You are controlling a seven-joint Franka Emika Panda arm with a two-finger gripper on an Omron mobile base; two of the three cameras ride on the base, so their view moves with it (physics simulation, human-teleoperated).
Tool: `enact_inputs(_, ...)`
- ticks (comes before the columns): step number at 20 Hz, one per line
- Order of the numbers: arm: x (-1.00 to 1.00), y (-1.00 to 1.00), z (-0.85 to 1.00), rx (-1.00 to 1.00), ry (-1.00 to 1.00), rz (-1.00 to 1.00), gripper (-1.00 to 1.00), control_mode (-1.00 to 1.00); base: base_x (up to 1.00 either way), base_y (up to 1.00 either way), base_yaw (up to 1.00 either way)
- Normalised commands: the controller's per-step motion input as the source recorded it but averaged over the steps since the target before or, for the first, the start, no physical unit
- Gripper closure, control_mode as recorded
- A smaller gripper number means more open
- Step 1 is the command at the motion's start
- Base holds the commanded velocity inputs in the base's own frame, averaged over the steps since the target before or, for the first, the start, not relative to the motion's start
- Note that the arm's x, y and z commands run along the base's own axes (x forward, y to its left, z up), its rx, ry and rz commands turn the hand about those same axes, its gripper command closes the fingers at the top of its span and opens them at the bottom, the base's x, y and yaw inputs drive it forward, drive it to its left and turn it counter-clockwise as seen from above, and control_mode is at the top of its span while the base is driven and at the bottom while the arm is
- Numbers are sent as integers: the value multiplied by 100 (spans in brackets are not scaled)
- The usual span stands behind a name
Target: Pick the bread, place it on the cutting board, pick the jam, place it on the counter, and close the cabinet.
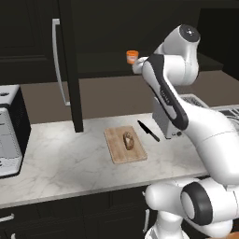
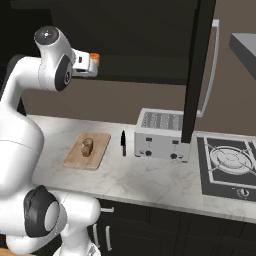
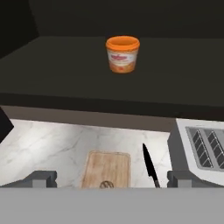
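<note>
**Open gripper before the jam in the cabinet; bread on the cutting board**

Hand view: the gripper [image 3: 111, 178] appears at the lower edge, its two dark tips far apart and holding nothing. Between them lies the cutting board [image 3: 107, 168], with only a sliver of the bread [image 3: 105, 184] visible at its near edge; a black knife [image 3: 150, 165] lies just to its right, and the toaster [image 3: 199, 151] sits at lower right. Higher in the frame the jam [image 3: 123, 54] stands upright on the dark cabinet shelf [image 3: 65, 70]; its label carries print too small to read.

Left base view: the bread [image 1: 128, 140] appears whole, at the centre of the board, and the marbled counter [image 1: 65, 158] extends to a silver appliance [image 1: 9, 130] at far left. The open cabinet door [image 1: 71, 65] stands edge-on at upper left with its bar handle.

Right base view: a cooktop [image 2: 227, 160] occupies the lower right, and a brown wall [image 2: 110, 105] runs behind the counter.
</note>
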Motion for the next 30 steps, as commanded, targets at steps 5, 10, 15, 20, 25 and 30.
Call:
enact_inputs(5,32,0,4,0,0,0,-100,-100,0,0,0)
enact_inputs(10,36,0,0,0,0,0,-100,-100,0,0,0)
enact_inputs(15,32,0,0,-1,0,0,-100,-100,0,0,0)
enact_inputs(20,17,0,0,-1,-5,0,-100,-100,0,0,0)
enact_inputs(25,15,0,0,-1,-6,0,-100,-100,0,0,0)
enact_inputs(30,10,0,0,0,-6,0,-100,-100,0,0,0)
